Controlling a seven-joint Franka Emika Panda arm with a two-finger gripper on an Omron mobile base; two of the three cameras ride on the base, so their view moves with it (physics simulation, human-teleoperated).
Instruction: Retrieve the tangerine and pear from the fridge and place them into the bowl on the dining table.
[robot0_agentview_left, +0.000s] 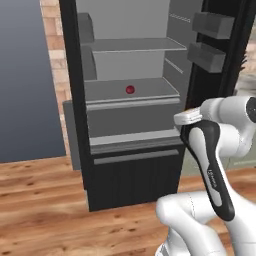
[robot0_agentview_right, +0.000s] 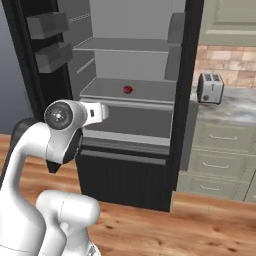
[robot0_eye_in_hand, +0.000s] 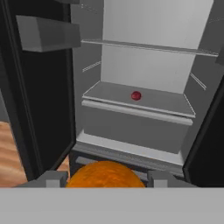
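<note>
The black fridge (robot0_agentview_left: 135, 180) (robot0_agentview_right: 125, 180) stands open in front of me, its pale grey shelves (robot0_eye_in_hand: 140, 103) bare except for one fruit. That fruit, the dark red pear (robot0_agentview_left: 130, 90) (robot0_agentview_right: 127, 89) (robot0_eye_in_hand: 136, 96), rests on the middle shelf, toward the back. In the hand view my gripper (robot0_eye_in_hand: 105, 180) is shut on the orange tangerine (robot0_eye_in_hand: 105, 174), which sits between the two dark fingertips (robot0_eye_in_hand: 52, 179) outside the fridge, below the shelves. The bowl and the dining table are out of view.
The fridge doors swing out on both sides, and their bins (robot0_agentview_left: 212, 25) (robot0_agentview_right: 47, 25) jut inward. To the right, a toaster (robot0_agentview_right: 210, 87) sits on a counter over sage green drawers (robot0_agentview_right: 220, 160). Wooden floor (robot0_agentview_left: 40, 200) lies before the fridge.
</note>
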